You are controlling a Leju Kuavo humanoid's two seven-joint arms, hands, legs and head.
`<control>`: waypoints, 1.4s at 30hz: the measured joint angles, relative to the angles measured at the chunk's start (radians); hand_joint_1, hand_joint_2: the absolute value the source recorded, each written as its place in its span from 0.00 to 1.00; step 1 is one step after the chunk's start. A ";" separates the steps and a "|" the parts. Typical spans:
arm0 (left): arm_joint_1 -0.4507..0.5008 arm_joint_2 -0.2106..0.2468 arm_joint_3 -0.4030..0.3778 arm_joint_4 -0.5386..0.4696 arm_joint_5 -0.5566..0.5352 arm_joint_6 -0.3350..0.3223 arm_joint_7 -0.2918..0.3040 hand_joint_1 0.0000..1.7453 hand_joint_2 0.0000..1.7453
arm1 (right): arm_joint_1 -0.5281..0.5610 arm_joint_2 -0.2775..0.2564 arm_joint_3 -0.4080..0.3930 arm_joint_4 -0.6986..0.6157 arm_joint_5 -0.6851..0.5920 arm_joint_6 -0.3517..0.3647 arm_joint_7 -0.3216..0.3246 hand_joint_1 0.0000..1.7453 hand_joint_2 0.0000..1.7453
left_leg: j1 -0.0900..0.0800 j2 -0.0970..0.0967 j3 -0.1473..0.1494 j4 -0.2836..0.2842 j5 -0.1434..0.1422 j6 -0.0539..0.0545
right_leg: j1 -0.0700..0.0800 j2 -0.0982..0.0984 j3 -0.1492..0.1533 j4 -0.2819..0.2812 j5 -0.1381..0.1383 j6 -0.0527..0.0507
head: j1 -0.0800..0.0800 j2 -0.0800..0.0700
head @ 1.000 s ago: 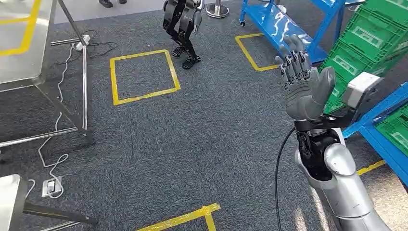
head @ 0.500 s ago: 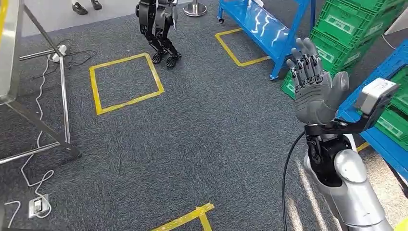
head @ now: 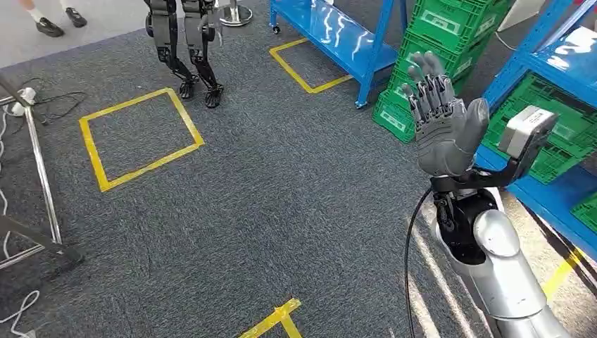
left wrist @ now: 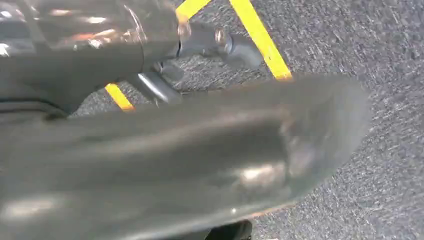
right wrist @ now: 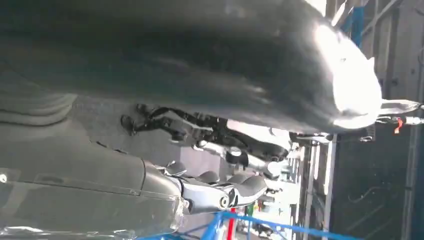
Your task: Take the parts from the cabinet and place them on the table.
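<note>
Right hand (head: 443,130) is raised with fingers spread, holding nothing, right of frame beside the green crates (head: 450,42) on the blue racking (head: 338,32); no parts visible, left hand's state I cannot tell, so next comes approaching and reaching in.

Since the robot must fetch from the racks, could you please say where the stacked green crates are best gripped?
Probably the top crate's rim, from the open carpet side: the green crates sit stacked beside the blue rack, ribbed walls facing the carpet. The right hand is raised, holding nothing.
</note>
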 joint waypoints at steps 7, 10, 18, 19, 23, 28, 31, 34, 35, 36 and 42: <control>0.002 0.002 0.000 0.001 0.000 0.000 0.000 0.00 0.00 | -0.002 0.004 0.001 0.003 0.000 0.000 0.000 0.00 0.00 | -0.006 0.089 0.018 -0.003 -0.020 0.011 | -0.004 -0.083 -0.145 0.262 -0.071 0.023 | 0.037 0.000; -0.001 0.001 0.000 0.000 0.000 0.000 0.000 0.00 0.00 | -0.003 0.003 0.000 0.002 0.000 0.000 0.000 0.00 0.00 | -0.007 0.114 0.040 -0.005 -0.034 0.003 | 0.006 -0.126 -0.018 0.014 0.033 0.005 | 0.048 0.000; -0.006 -0.001 0.000 0.000 0.000 -0.001 0.000 0.00 0.00 | -0.006 0.001 0.000 -0.003 0.000 0.002 0.001 0.00 0.00 | -0.008 0.027 -0.007 0.104 -0.118 -0.026 | 0.008 -0.099 -0.004 -0.017 0.030 -0.038 | 0.029 0.000; -0.003 -0.001 0.000 0.000 0.000 -0.001 0.000 0.00 0.00 | -0.002 0.003 0.001 -0.003 0.000 0.003 0.001 0.00 0.00 | -0.009 0.026 -0.062 0.205 -0.159 -0.027 | 0.011 -0.090 -0.004 -0.016 0.028 -0.040 | 0.019 0.000; 0.001 -0.001 0.000 0.000 0.000 -0.002 0.003 0.00 0.00 | 0.000 0.004 0.001 -0.003 0.000 0.003 0.001 0.00 0.00 | -0.010 0.037 -0.111 0.231 -0.094 -0.023 | 0.011 -0.052 -0.002 -0.010 0.022 -0.042 | 0.010 0.000; 0.001 -0.001 0.000 0.000 0.000 -0.001 0.004 0.00 0.00 | 0.000 0.004 0.001 -0.003 -0.001 0.003 0.003 0.00 0.00 | -0.002 -0.053 -0.017 0.020 -0.007 -0.015 | 0.002 -0.002 -0.012 0.010 0.011 -0.017 | 0.001 0.000; 0.001 0.000 0.000 0.000 0.001 0.000 0.006 0.00 0.00 | -0.001 0.001 -0.001 -0.004 -0.002 0.003 0.003 0.00 0.00 | 0.005 -0.015 -0.005 0.009 -0.005 0.000 | -0.009 0.033 -0.018 -0.016 0.001 -0.003 | 0.000 0.000; 0.000 -0.001 0.000 0.000 0.001 -0.001 0.006 0.00 0.00 | -0.005 0.000 0.000 -0.006 -0.002 0.003 0.003 0.00 0.00 | 0.000 0.030 0.014 -0.010 -0.005 0.011 | -0.002 -0.073 -0.104 0.174 -0.069 0.019 | 0.023 0.000; 0.001 -0.001 0.000 0.000 0.001 -0.001 0.006 0.00 0.00 | -0.001 0.001 0.001 -0.005 -0.002 0.003 0.003 0.00 0.00 | -0.003 0.047 0.016 -0.010 -0.008 0.014 | -0.005 -0.083 -0.142 0.244 -0.095 0.022 | 0.028 0.000; 0.003 0.000 0.000 0.000 0.001 -0.001 0.006 0.00 0.00 | 0.004 0.002 0.002 -0.004 -0.002 0.003 0.003 0.00 0.00 | -0.005 0.062 0.018 -0.010 -0.012 0.014 | -0.006 -0.085 -0.173 0.296 -0.108 0.024 | 0.031 0.000; -0.004 -0.005 0.000 0.000 0.002 0.000 0.006 0.00 0.00 | 0.008 0.000 0.000 -0.004 -0.002 0.003 0.003 0.00 0.00 | -0.020 0.120 0.042 -0.014 -0.032 0.008 | 0.015 -0.124 -0.011 -0.003 0.027 -0.014 | 0.039 0.000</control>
